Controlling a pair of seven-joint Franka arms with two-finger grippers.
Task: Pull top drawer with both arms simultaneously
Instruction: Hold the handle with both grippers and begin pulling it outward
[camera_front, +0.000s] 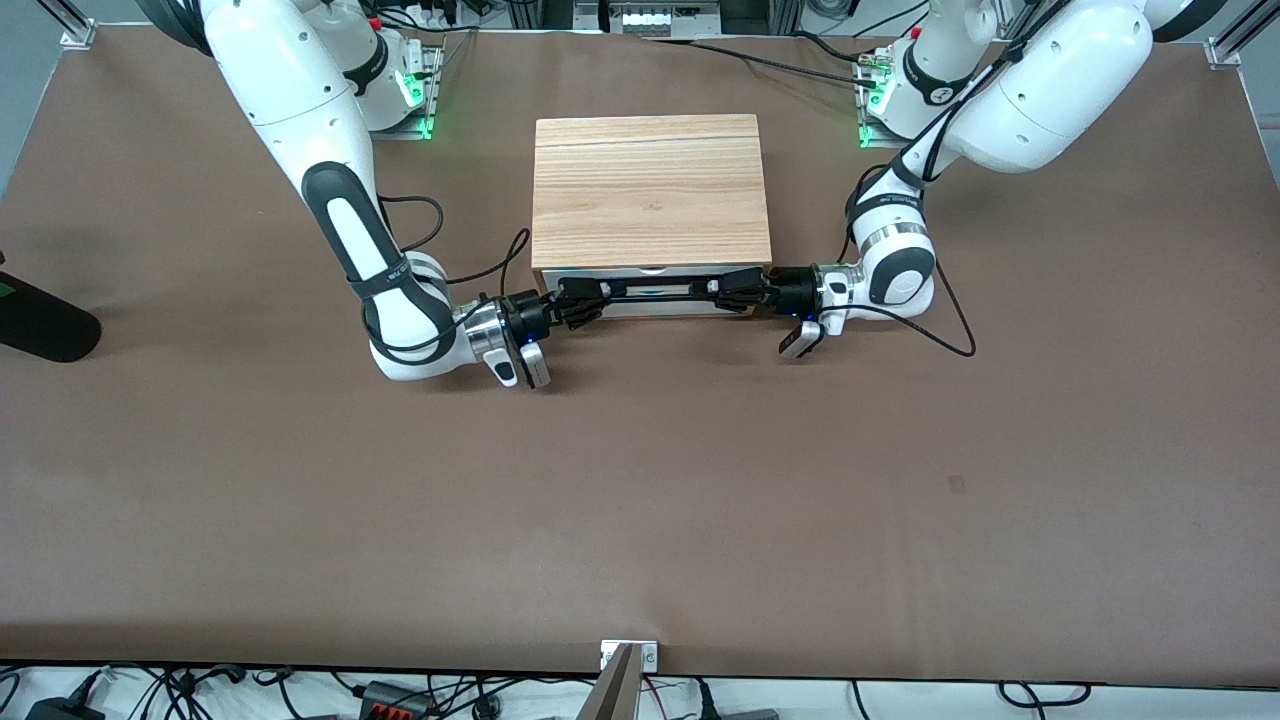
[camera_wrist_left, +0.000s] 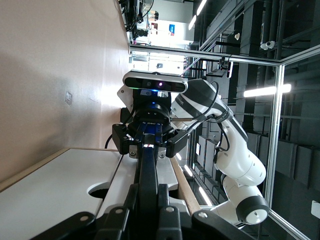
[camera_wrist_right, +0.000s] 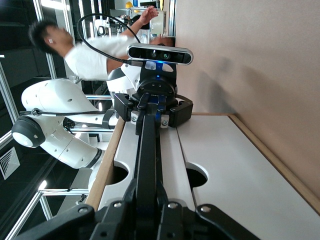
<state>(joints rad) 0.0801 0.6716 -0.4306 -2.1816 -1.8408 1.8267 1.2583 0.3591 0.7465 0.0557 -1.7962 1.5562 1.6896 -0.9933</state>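
The top drawer (camera_front: 650, 306) has a white front and a long black bar handle (camera_front: 655, 290), set in the light wood cabinet (camera_front: 650, 190). None of its wooden inside shows. My right gripper (camera_front: 590, 298) is shut on the handle's end toward the right arm. My left gripper (camera_front: 728, 287) is shut on the end toward the left arm. In the left wrist view my left gripper (camera_wrist_left: 150, 200) clamps the bar (camera_wrist_left: 148, 170), with the right gripper (camera_wrist_left: 150, 142) farther along it. In the right wrist view my right gripper (camera_wrist_right: 149, 195) clamps the bar (camera_wrist_right: 146, 155), facing the left gripper (camera_wrist_right: 152, 112).
A second white drawer front (camera_wrist_left: 50, 195) lies below the top one. Black cables (camera_front: 940, 330) trail on the brown table beside both wrists. A black object (camera_front: 40, 322) lies at the right arm's end of the table. A person (camera_wrist_right: 80, 50) stands off the table.
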